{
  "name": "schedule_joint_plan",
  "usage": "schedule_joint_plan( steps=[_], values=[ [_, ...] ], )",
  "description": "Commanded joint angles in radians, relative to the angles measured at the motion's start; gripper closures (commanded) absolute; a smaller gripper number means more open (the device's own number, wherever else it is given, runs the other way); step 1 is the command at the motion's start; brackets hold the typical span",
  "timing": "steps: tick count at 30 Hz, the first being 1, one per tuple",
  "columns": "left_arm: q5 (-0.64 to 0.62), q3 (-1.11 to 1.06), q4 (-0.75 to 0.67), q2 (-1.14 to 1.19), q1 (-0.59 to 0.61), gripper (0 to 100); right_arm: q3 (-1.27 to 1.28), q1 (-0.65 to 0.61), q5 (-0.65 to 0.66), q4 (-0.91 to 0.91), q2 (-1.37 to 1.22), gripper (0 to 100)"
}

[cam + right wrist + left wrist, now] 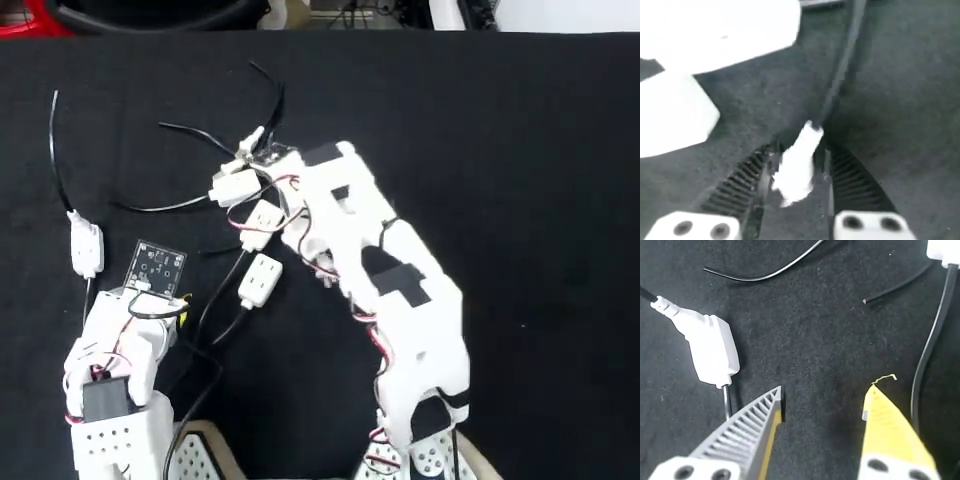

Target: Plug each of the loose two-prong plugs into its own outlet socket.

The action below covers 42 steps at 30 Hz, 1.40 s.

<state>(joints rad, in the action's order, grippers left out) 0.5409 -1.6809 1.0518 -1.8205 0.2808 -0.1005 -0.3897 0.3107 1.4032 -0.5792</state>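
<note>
Left to right. My left gripper [826, 390] hangs released, its fingers spread over the black cloth [815, 330]. A white socket with a plug [712, 347] already in it lies just beside my grey finger [747, 427], outside the gap, with a cord at each end. A black cord [935, 330] runs past my yellow finger [890, 425].

My right gripper [799, 150] is part open around a second plug [796, 172], whose cord leads away ahead of my fingertips. A large white block [720, 30] and a smaller block [670, 112] lie just ahead and to one side. They are probably sockets, though their faces are too blurred to confirm.

Risk, as I judge it: the sockets sit loose on the cloth, so a push may slide one away rather than seat the prongs. The slim plug may also twist in my grip. No writing is legible on any part.
</note>
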Motion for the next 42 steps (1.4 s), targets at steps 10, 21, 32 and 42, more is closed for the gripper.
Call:
schedule_joint_plan(
  steps=[10,21,32,42],
  values=[
    [0.008,-0.019,-0.003,0.005,-0.015,74,0.004,-0.008,-0.006,0.028,0.041,94.4],
    [0.008,-0.019,-0.003,0.005,-0.015,74,-0.015,0.043,0.009,0.097,0.127,82.0],
    [0.008,-0.019,-0.003,0.005,-0.015,74,-0.021,0.087,0.040,0.051,0.041,84.6],
    [0.008,-0.019,-0.003,0.005,-0.015,74,-0.001,0.058,0.040,0.058,0.024,96.9]
  ],
)
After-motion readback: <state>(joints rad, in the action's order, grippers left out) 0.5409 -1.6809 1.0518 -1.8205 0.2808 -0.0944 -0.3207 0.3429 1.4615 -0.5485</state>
